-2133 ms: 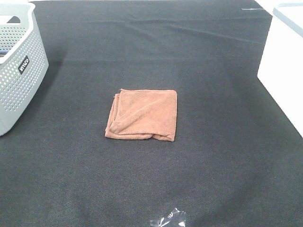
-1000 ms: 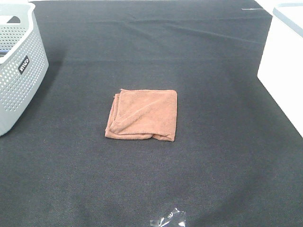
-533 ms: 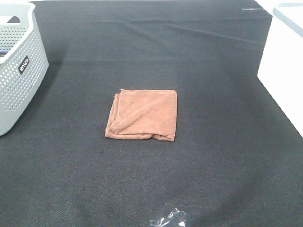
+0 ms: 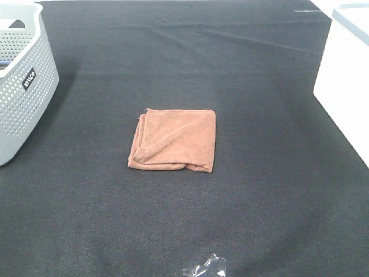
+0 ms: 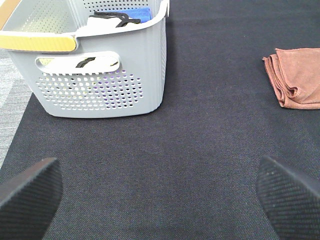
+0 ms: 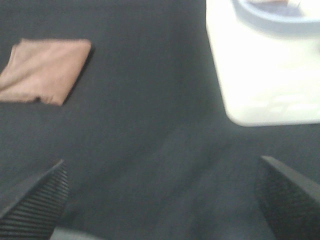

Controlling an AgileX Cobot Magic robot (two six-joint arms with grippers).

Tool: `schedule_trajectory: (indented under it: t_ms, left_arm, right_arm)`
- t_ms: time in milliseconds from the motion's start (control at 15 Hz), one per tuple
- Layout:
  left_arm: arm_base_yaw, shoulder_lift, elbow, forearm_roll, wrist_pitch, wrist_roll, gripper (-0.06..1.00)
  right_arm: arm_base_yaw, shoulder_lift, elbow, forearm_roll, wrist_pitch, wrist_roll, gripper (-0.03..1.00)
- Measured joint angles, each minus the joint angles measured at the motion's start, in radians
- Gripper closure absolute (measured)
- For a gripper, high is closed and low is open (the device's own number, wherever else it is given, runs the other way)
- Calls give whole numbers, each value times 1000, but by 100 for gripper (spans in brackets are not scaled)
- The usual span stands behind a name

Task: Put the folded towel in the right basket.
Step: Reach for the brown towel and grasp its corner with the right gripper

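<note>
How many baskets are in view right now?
2. A grey perforated basket on the left; a white basket on the right, partly cut off by the frame. Others could be off-camera.

Place: probably a lab tabletop rig | dark cloth [image 4: 277,190] as work surface | grey perforated basket [image 4: 26,109] | white basket [image 4: 346,98]

Rust-brown folded towel [image 4: 173,140] and white right basket [image 4: 341,81], well apart.
The towel lies flat, a rough square with layered folds along one side, near the middle of the dark surface [image 4: 265,208]; the basket stands at its right edge.
</note>
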Motion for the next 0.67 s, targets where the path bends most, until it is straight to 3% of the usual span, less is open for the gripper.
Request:
schedule_trajectory:
  t_ms: [200, 333, 667]
  left_arm:
    - [-16, 0, 0, 0, 0, 0, -4]
    - [-18, 0, 0, 0, 0, 0, -4]
    - [-18, 0, 0, 0, 0, 0, -4]
  right_arm:
    - [0, 417, -201, 120, 117, 0, 0]
    - [0, 745, -389, 191, 136, 0, 0]
    - [0, 1104, -650, 280, 135, -33, 1]
